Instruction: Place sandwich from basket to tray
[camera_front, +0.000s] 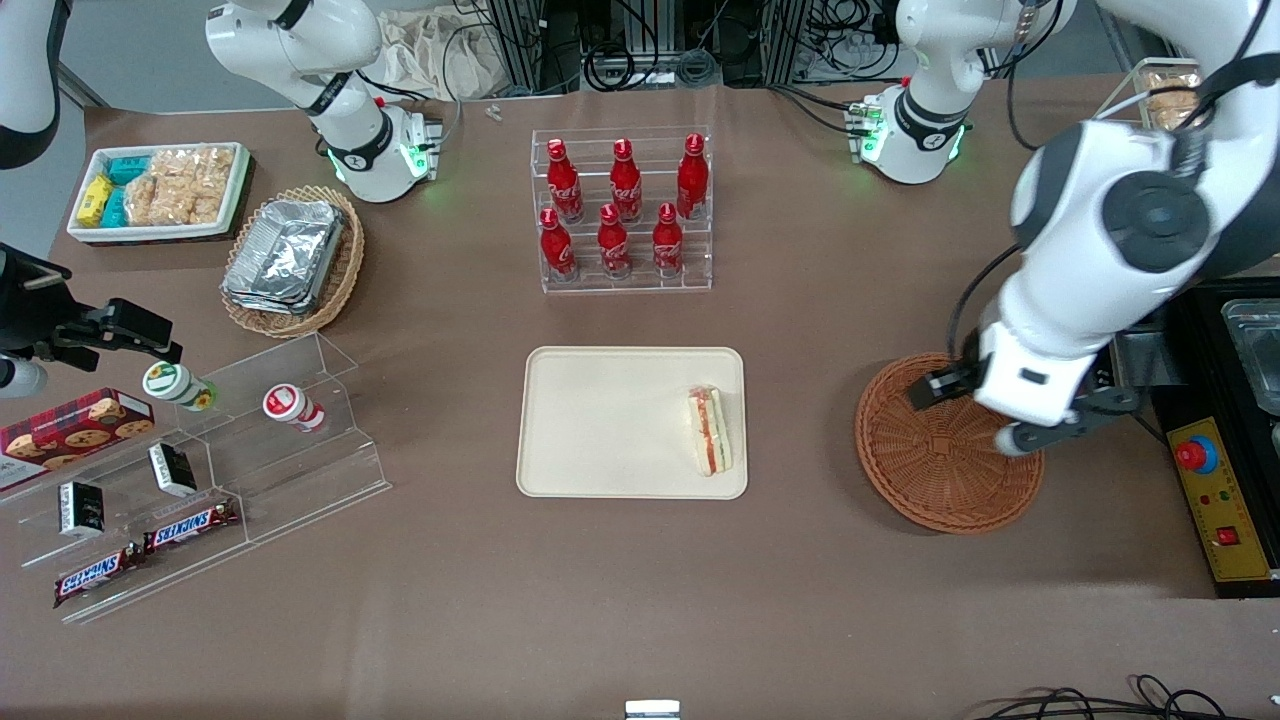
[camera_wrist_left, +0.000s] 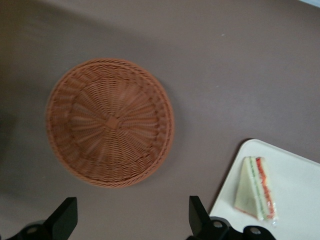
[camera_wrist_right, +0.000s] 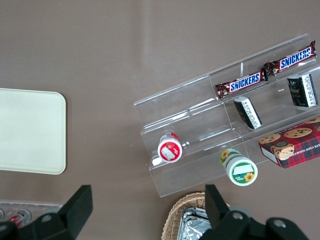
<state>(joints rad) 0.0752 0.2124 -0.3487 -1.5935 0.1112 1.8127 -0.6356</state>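
Sandwich (camera_front: 709, 431) first: it is lying on the tray (camera_front: 600, 420), at the edge of the tray that faces the basket (camera_front: 935, 455), on its side with the red and green filling showing. The wedge is sitting close to the low rim, fully on the tray surface as far as I can judge. The basket is sitting on the table toward my end, apart from the tray, and it is holding nothing.

My gripper (camera_wrist_left: 131, 222) is hanging above the basket, well clear of the weave, and my fingers (camera_wrist_left: 65, 217) are standing wide apart with nothing between them. From my wrist I am looking down at the whole round basket (camera_wrist_left: 110, 122), with the corner of the tray (camera_wrist_left: 300, 175) and the sandwich (camera_wrist_left: 256, 189) beside it.

Judging from how things are lying, the placing looks done, and what is left for me is backing away cleanly. The risks I am weighing are small ones. Swinging low over the basket could catch its rim and drag it across the table. Passing close over the tray could nudge the wedge, and because it is resting so near the rim, a light push might tip it off the edge. The clear wrap is probably slippery too, so any knock to the tray could send it sliding.

Farther from the camera, a rack of red bottles (camera_front: 625, 210) is standing clear of my path.
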